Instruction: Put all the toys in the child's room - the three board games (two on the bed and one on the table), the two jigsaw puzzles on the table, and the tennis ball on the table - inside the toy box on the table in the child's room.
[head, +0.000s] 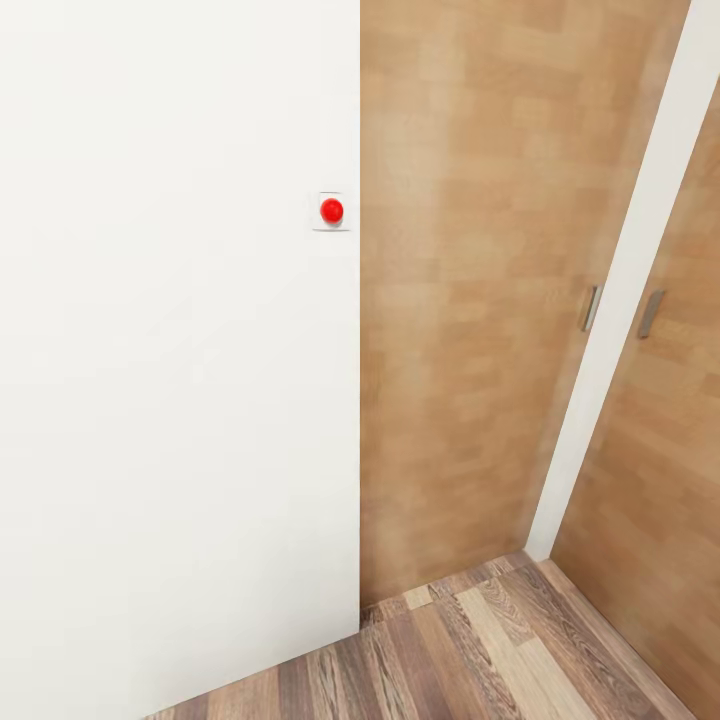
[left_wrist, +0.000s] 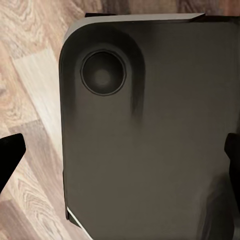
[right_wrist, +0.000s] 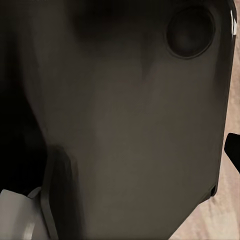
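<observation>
The board games, jigsaw puzzles, tennis ball, toy box, bed and table are all out of view. In the left wrist view my left gripper (left_wrist: 120, 160) is open, its black fingertips (left_wrist: 11, 152) standing far apart at the two picture edges over my dark grey base (left_wrist: 150, 140). My right gripper (right_wrist: 120, 155) also hangs over the dark base (right_wrist: 125, 110). One black fingertip (right_wrist: 233, 150) shows at the picture edge and nothing is held, so it reads as open.
Straight ahead is a white wall (head: 170, 400) with a red button (head: 331, 210) on a small white plate. Right of it are wooden doors (head: 450, 300) with grey handles (head: 592, 307) and a white frame post (head: 620, 300). Wood-plank floor (head: 480, 650) lies below.
</observation>
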